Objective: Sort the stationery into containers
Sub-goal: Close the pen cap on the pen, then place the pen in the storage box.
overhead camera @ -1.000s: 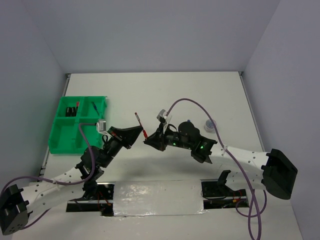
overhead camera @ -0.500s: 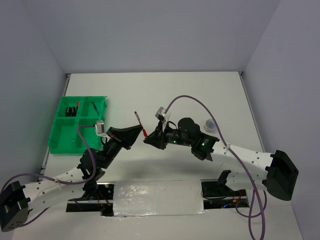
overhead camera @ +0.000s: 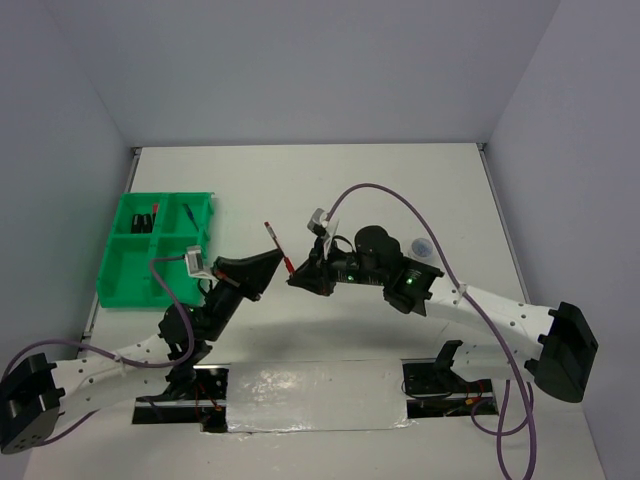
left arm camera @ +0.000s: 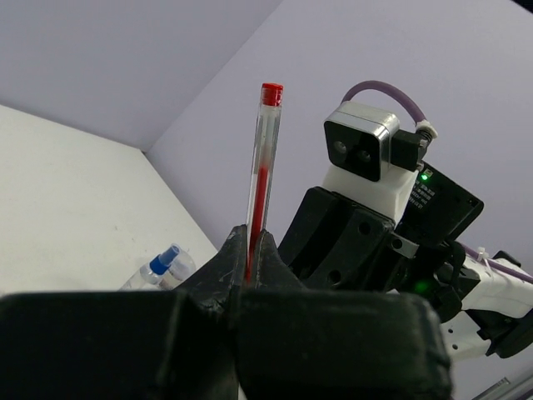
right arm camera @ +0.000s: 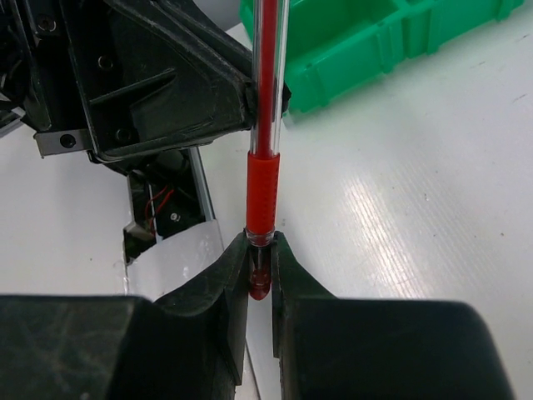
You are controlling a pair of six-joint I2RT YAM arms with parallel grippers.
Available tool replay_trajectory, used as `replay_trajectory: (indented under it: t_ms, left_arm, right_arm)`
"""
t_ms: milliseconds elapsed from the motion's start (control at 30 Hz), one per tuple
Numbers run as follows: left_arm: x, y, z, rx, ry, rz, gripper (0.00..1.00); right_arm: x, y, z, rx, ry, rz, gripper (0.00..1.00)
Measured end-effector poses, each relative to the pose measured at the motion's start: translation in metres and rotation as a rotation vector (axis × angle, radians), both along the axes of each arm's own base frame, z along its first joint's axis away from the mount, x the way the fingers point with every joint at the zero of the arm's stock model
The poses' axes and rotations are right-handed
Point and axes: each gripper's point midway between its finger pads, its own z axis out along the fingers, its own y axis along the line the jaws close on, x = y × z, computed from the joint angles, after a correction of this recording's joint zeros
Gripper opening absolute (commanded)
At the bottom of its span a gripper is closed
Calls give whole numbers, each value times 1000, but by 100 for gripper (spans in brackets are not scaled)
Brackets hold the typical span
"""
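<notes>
A thin red pen (overhead camera: 278, 245) hangs tilted in the air over the middle of the white table (overhead camera: 400, 190), held by two robot grippers at once. The right gripper (right arm camera: 260, 254) is closed on the pen just below its red grip section, close to the writing tip. The left gripper (left arm camera: 248, 248) is clamped on the clear barrel just above that, and the capped end sticks up free. The two grippers sit very close together along the pen, almost touching. This looks like a hand-over from right to left. The green tray (overhead camera: 112, 265), the four-compartment container, lies on the table at the left, on the left gripper's side and well apart from the pen. One of its far compartments already holds black highlighters (overhead camera: 146, 218). A small clear bottle with a blue cap (left arm camera: 164, 260) lies on the table over on the right side, not yet sorted. To do this step well, the right gripper should open only once the left one's hold is firm. It should then draw straight back along the line of the pen, so that it neither drags nor twists it out of the other grip. After that the left gripper would need to carry the pen across to the tray and lower it close to flat. It should release only when the pen is down inside a compartment, so that it cannot bounce out or come to rest across a divider.
</notes>
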Motion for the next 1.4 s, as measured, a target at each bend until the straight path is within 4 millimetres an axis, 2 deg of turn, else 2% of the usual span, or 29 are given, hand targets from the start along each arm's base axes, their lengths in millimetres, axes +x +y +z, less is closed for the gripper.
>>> replay_trajectory:
  t_ms: [300,333,400,433,500,533,567,633,800,933,1067,1167,1233,1300,1400]
  left_arm:
    - [-2,0,-2,-18,3,1,0]
    - [-3,1,-2,-15,7,3,0]
    - [-4,3,-1,-4,17,8,0]
    - [-5,3,0,10,25,8,0]
    - [-8,-1,-6,80,45,-3,0]
    - [-9,-2,-11,117,61,-5,0]
    - [-8,-3,-11,153,64,2,0]
    - [-5,0,-12,213,80,32,0]
    - [2,13,-22,329,109,108,0]
    - [15,29,-30,434,151,218,0]
    - [51,61,-23,568,230,430,0]
    - [104,114,-11,660,316,672,0]
    - [140,149,-8,713,386,797,0]
    - [178,186,-15,788,469,903,0]
    - [225,221,-30,916,549,974,0]
  right_arm:
    - [-4,-1,-2,-23,23,20,1]
    - [-5,-1,-2,-23,26,27,16]
    - [-6,1,-3,-19,29,42,30]
    - [-8,2,0,-8,24,56,44]
    - [-6,8,18,60,-18,68,58]
    - [-6,10,29,94,-48,74,73]
    - [-7,10,35,114,-55,81,78]
    - [-9,10,46,149,-85,91,98]
    - [-16,3,65,211,-140,109,100]
    - [-18,-2,64,213,-156,102,100]
    - [-16,-17,52,182,-162,39,100]
    - [-16,-37,57,185,-186,-25,100]
    - [-19,-49,71,215,-221,-55,100]
    - [-21,-59,83,245,-251,-78,100]
    - [-25,-69,94,274,-276,-94,100]
